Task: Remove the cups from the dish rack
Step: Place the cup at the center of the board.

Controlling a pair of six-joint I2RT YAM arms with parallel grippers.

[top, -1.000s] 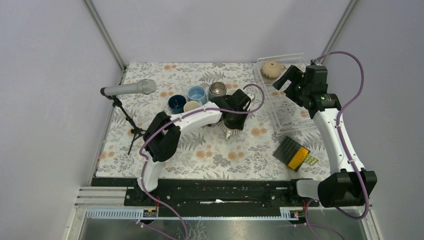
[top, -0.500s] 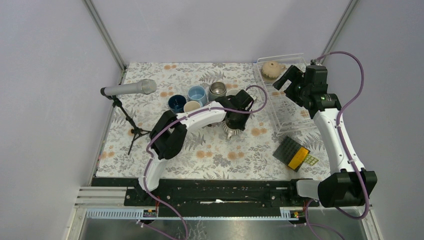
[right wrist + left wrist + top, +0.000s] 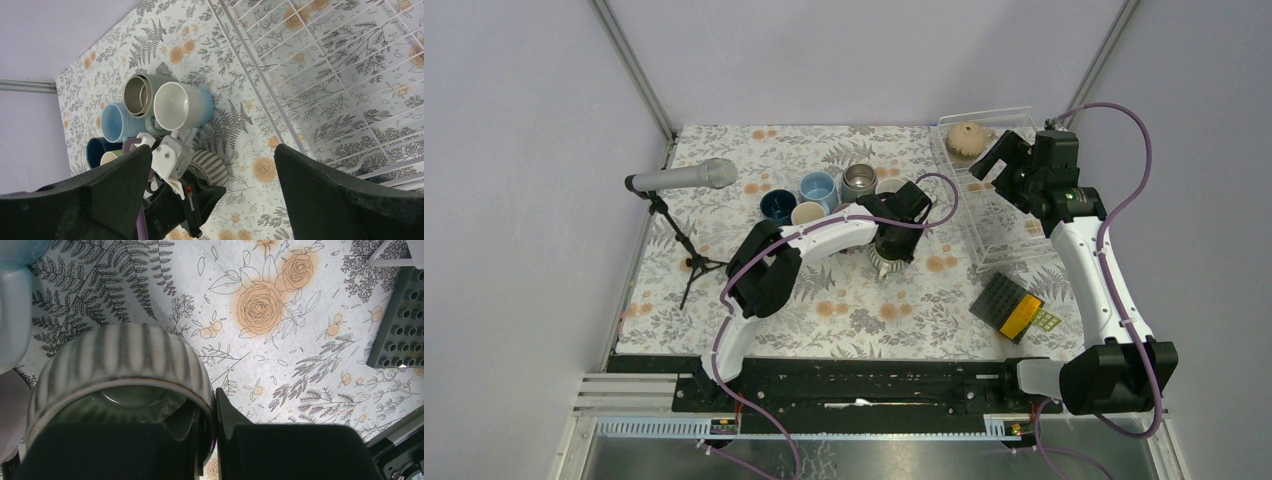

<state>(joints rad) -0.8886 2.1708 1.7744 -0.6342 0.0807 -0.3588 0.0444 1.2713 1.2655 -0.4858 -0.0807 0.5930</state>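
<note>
My left fingers [image 3: 217,407] are clamped on the striped mug [image 3: 120,357], its wall pinched between them, just beside the cluster of mugs [image 3: 818,187] on the counter [image 3: 844,310]. I can't tell if its base is down. I'd seat it flat, release, and lift straight up, clear of the neighbours. The right fingers [image 3: 996,158] stand wide apart above the dish rack [image 3: 1004,220], which holds a tan mug [image 3: 969,138]. Floral cloth, lilac walls.

Cups [image 3: 829,192] cluster mid-table, nearest cup [image 3: 120,355] just before them; dish rack [image 3: 994,230] to their right, lone cup [image 3: 969,138] in its far corner; microphone stand [image 3: 682,180] left; pad [image 3: 1014,305] near the rack.
</note>
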